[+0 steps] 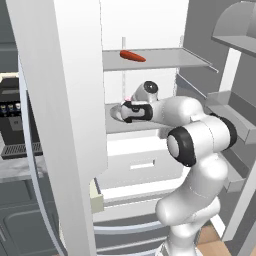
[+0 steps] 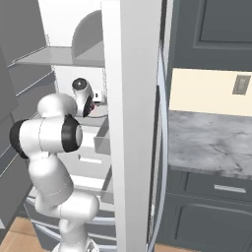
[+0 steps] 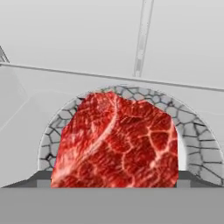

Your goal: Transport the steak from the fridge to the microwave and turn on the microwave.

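Steak seen close ahead of the tool inside the opened fridge.

The steak (image 3: 116, 142) is laid on a round plate with a stone-patterned rim (image 3: 192, 127), which is set on a middle grey shelf (image 1: 114, 125) of the fridge (image 1: 60, 100). The arm is reached into the fridge at that shelf's level, and the tool (image 1: 129, 104) is held with its jaws spread wide, nothing pinched. A long orange-red item (image 1: 132, 56) is seen on the shelf above. A marbled bench (image 2: 211, 142) is seen at the right of the fridge.
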{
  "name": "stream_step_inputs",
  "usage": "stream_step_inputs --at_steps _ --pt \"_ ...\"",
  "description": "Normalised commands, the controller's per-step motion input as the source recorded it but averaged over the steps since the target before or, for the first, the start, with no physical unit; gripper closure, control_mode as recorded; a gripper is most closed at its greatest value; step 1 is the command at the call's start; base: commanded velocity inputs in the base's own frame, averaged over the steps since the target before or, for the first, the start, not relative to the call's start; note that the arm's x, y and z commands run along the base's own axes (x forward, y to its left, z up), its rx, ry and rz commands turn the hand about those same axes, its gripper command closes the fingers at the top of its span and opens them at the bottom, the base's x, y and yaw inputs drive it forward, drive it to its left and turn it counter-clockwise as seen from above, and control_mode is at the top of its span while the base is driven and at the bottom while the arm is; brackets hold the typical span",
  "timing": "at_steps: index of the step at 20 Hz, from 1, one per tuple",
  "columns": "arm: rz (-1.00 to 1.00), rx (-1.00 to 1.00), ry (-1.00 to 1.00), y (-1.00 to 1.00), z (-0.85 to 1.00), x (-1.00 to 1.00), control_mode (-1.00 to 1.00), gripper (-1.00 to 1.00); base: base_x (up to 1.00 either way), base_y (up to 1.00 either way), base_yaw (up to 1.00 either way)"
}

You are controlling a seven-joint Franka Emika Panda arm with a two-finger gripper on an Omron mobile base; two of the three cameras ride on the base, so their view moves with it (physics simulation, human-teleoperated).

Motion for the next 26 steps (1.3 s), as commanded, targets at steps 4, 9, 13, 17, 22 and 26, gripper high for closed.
stream_step_inputs --at_steps 4,9,13,17,22,26 --pt "0.00 0.02 0.00 0.00 0.10 -0.47 -1.00 1.00 0.00 0.00 0.00" --pt "0.00 0.01 0.00 -0.01 0.14 -0.48 -1.00 1.00 0.00 0.00 0.00" --pt "0.00 0.00 0.00 -0.03 0.16 -0.47 -1.00 1.00 0.00 0.00 0.00" --pt "0.00 0.00 0.00 -0.05 0.17 -0.48 -1.00 1.00 0.00 0.00 0.00" --pt "0.00 0.00 0.00 -0.05 0.18 -0.47 -1.00 1.00 0.00 0.00 0.00" --pt "0.00 0.00 0.00 -0.05 0.19 -0.46 -1.00 1.00 0.00 0.00 0.00"
